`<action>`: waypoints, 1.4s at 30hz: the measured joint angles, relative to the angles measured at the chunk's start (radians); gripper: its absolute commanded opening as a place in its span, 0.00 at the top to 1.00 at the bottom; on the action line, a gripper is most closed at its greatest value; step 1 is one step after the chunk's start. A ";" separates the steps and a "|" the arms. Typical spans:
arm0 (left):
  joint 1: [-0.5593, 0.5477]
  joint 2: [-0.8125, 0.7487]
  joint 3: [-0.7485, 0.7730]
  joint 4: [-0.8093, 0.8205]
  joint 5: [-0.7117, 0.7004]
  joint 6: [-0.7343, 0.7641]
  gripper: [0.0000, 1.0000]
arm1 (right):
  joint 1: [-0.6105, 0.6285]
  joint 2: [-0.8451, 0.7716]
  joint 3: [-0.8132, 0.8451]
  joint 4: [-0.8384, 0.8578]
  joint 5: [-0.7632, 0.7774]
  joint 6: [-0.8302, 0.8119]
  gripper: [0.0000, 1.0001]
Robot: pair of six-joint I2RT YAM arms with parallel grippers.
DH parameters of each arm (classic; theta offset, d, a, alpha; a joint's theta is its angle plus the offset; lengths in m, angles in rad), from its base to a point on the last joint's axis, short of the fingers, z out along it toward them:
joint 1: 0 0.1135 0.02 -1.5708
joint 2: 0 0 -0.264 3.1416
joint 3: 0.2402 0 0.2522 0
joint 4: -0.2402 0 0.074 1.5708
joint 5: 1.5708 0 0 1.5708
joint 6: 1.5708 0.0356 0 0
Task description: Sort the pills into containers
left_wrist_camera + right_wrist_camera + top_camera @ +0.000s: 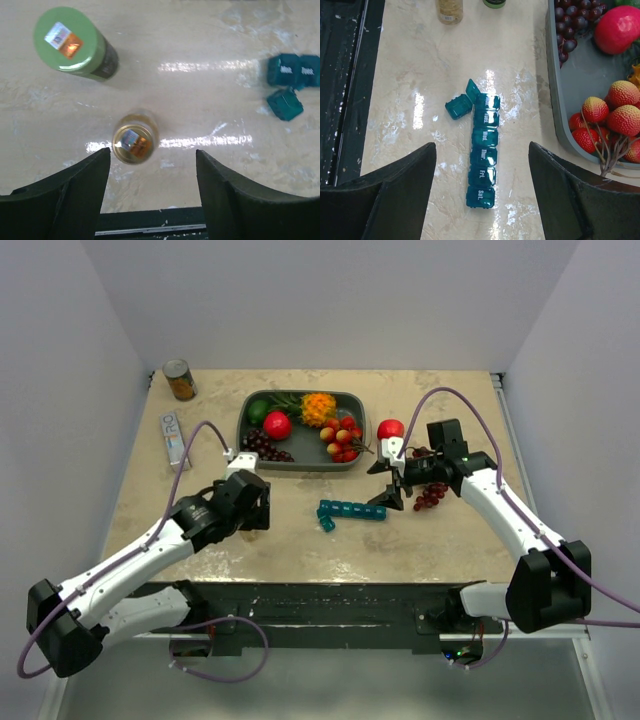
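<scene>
My right pincer [481,156] hangs spread wide over the teal day-labelled containers [483,150]: six cells in a joined row on the marble table [410,75], with a seventh cell [458,107] loose just beside the far end, its lid up. My left pincer [152,162] is spread too, over a small clear bottle [135,139] near a green-capped bottle [70,40].

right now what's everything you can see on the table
containers: seven, teal, table centre; six in a strip, one loose beside its end
green-lidded bottle: one, green, near left
small bottle: one, yellowish, under left gripper
tray: one, grey, far centre, holding fruit
red fruit: one, red, right of tray
grapes: one bunch, dark, by right arm
tin can: one, metal, far left corner
white pack: one, white, left side
left gripper: open, black, over small bottle
right gripper: open, black, over the strip
</scene>
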 measured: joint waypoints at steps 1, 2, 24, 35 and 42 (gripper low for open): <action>0.024 0.005 0.000 0.002 -0.002 0.000 0.27 | 0.000 0.000 0.000 0.000 0.000 0.000 0.23; 0.057 0.013 0.000 0.006 -0.002 0.000 0.27 | 0.000 0.000 0.000 0.002 0.000 0.000 0.23; 0.405 0.338 0.124 0.177 0.043 0.185 0.27 | 0.000 0.000 -0.003 0.006 -0.001 0.003 0.22; 0.415 0.362 0.125 0.189 0.061 0.221 0.43 | 0.000 0.000 -0.003 0.006 -0.002 0.003 0.22; 0.416 0.384 0.133 0.199 0.067 0.236 0.34 | 0.000 0.000 -0.003 0.006 -0.002 0.003 0.22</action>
